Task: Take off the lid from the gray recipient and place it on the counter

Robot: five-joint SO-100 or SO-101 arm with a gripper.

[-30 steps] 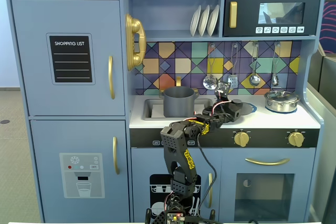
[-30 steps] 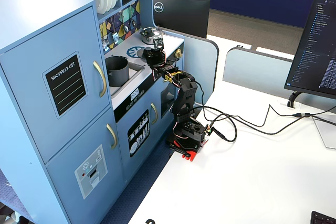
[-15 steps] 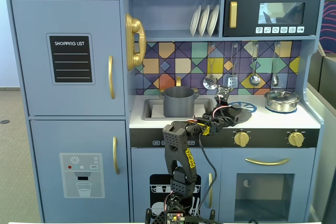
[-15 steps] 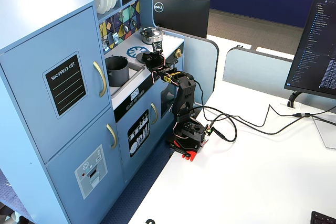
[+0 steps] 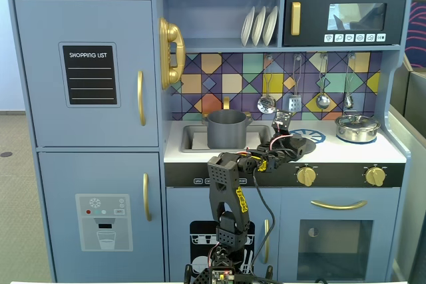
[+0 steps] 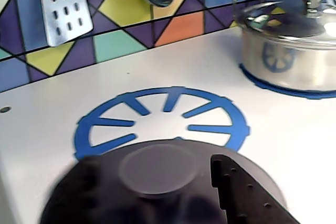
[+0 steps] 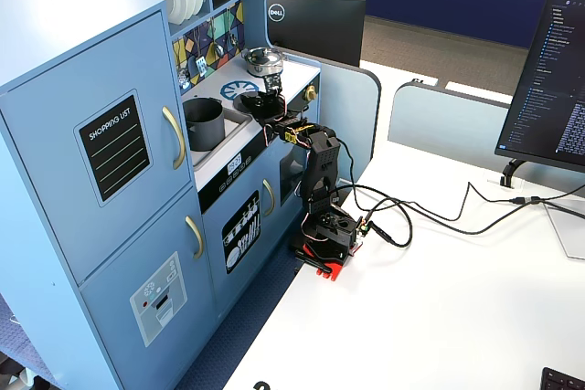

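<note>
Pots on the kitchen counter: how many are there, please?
2. The gray recipient stands open in the sink at left; the silver pot, lidded, stands on the counter at right. None seems hidden.

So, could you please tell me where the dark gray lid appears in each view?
A fixed view: the lid is held right of center just above the counter, by the burner ring.
Wrist view: the lid fills the bottom center.
Another fixed view: the lid is upper center.
Shared landmark: the burner ring.

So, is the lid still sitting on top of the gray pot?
No, in a fixed view the gray pot stands open in the sink, and the lid is at the hand over the counter.
</note>
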